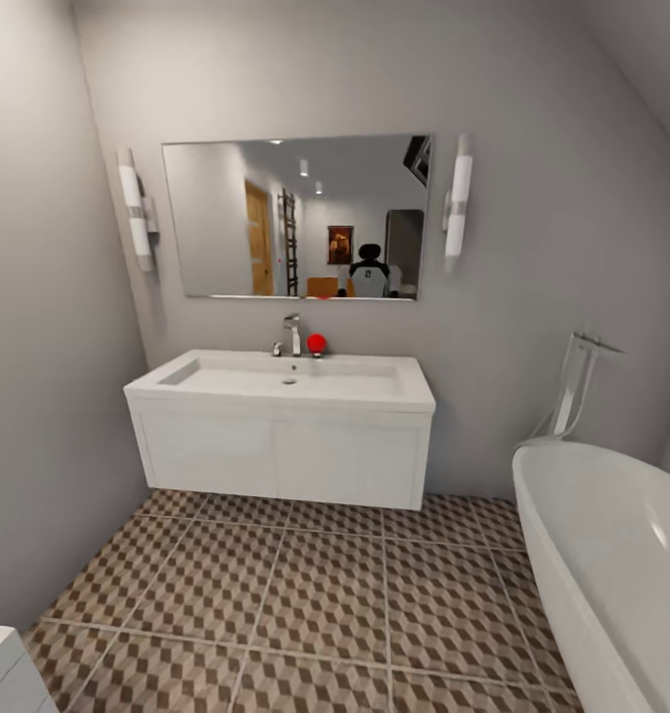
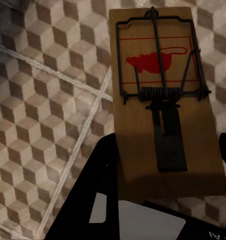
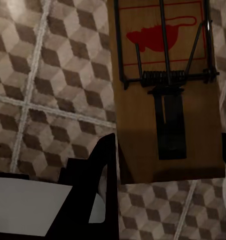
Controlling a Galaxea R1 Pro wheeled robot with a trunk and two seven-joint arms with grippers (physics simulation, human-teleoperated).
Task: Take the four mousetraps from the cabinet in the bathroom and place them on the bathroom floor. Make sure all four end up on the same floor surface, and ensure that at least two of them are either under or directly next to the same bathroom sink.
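In the left wrist view a brown wooden mousetrap point(image 2: 163, 100) with a dark wire bar, a spring and a red mouse print sits between the black fingers of my left gripper point(image 2: 165, 167), which is shut on its near end above the cube-patterned bathroom floor point(image 2: 37, 110). The right wrist view is much the same: my right gripper point(image 3: 168, 165) is shut on a second mousetrap point(image 3: 165, 105) over the tiles point(image 3: 47, 75). In the head view the white sink point(image 1: 285, 381) with its chrome tap point(image 1: 292, 335) hangs on the far wall over the floor point(image 1: 315, 594). The cabinet is in view under the sink.
A white bathtub point(image 1: 622, 555) fills the right side, with a chrome fitting point(image 1: 577, 381) behind it. A red object point(image 1: 317, 343) sits by the tap, under a wide mirror point(image 1: 300, 218). A white edge point(image 1: 3, 673) shows at the lower left. The grey wall point(image 1: 47, 396) closes the left.
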